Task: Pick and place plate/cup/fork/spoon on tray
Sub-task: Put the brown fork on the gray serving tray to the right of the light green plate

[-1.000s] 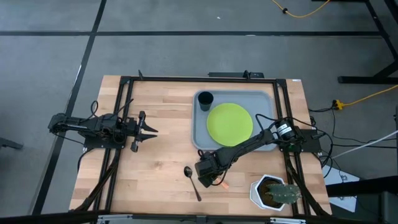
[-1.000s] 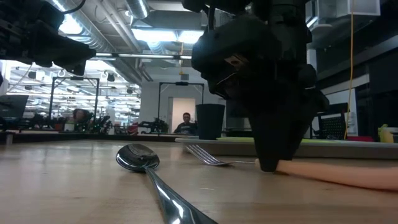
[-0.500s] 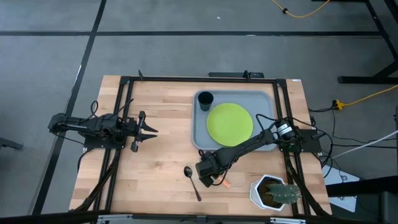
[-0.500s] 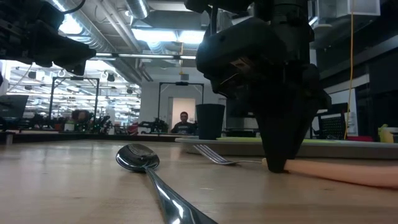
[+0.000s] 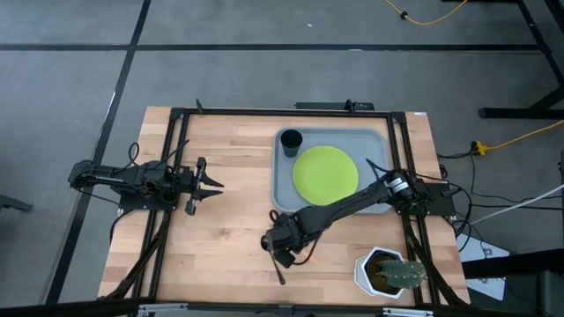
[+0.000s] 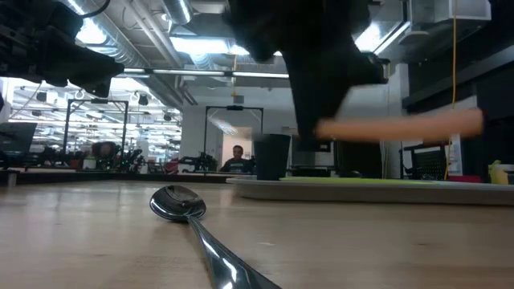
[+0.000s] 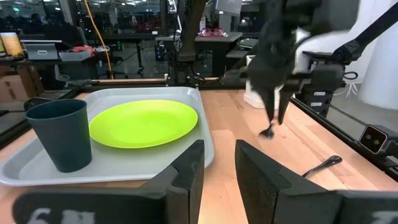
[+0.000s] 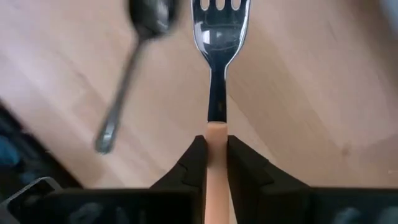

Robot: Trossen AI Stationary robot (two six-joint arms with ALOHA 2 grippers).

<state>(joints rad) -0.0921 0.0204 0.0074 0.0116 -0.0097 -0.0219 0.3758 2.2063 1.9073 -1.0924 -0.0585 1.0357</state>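
The fork (image 8: 216, 74), silver tines and orange handle, hangs above the table with my right gripper (image 8: 216, 163) shut on it, in front of the tray (image 5: 284, 189). In the low view its handle (image 6: 401, 126) lies level in the air. The silver spoon (image 6: 181, 202) lies flat on the wood just below and beside the gripper (image 5: 282, 246). The lime-green plate (image 5: 325, 174) and the dark cup (image 5: 291, 139) stand in the tray. My left gripper (image 5: 211, 185) waits open at the table's left, pointing level. My right gripper pinches the fork's orange handle (image 8: 216, 140) between its two fingers, close to where the metal neck joins it. The fingers (image 8: 194, 163) point down from above and lie across the handle. The fork is lifted clear of the table and hangs about level.
A white hexagonal pot with a cactus (image 5: 388, 271) stands at the near right corner. A black frame (image 5: 176, 150) runs round the tabletop. Bare wood lies between my left gripper and the tray.
My right gripper has taken hold of the fork's handle and risen, drifting a little toward the table's left edge. The fork, which lay on the wood, now hangs level and clear of the table. The spoon has stayed where it was.
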